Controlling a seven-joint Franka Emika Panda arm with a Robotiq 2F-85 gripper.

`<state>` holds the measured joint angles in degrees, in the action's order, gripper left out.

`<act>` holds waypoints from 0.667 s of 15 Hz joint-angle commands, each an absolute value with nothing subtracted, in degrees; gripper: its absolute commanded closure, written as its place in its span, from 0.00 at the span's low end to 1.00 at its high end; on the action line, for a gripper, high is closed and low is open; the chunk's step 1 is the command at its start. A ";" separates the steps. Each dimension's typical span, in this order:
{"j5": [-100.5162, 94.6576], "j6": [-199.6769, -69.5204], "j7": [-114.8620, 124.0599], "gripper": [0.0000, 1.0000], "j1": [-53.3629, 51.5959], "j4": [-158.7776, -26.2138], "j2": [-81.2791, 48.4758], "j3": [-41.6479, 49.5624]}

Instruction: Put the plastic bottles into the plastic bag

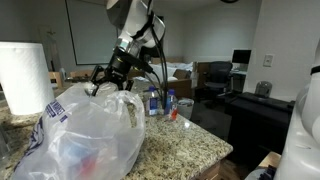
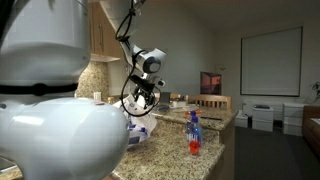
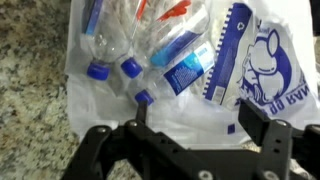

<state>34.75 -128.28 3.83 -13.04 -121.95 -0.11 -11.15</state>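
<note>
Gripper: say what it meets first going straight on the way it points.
Most likely the plastic bag, whose film appears to lie under and around the plastic bottles; the depth is hard to judge.

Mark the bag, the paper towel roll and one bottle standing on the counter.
bag [image 1: 85, 140]: in an exterior view, on its bulging front.
paper towel roll [image 1: 24, 75]: in an exterior view, on the middle of its side.
bottle [image 2: 194, 128]: in an exterior view, on its blue label.
</note>
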 commanded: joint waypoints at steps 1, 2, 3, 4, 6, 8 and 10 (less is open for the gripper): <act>32.59 -132.65 4.74 0.00 -10.55 -126.68 8.68 -9.32; 31.68 -134.28 5.45 0.00 -10.01 -127.22 10.35 -8.84; 30.65 -135.96 6.33 0.00 -9.27 -127.65 11.71 -8.19; 29.46 -138.09 7.25 0.00 -8.63 -128.35 12.97 -7.82; 25.55 -142.36 10.12 0.00 -7.14 -129.36 14.39 -7.34; 18.76 -146.70 14.20 0.00 -4.97 -130.40 14.30 -7.75; 10.12 -149.64 19.85 0.00 -2.23 -131.53 13.66 -8.46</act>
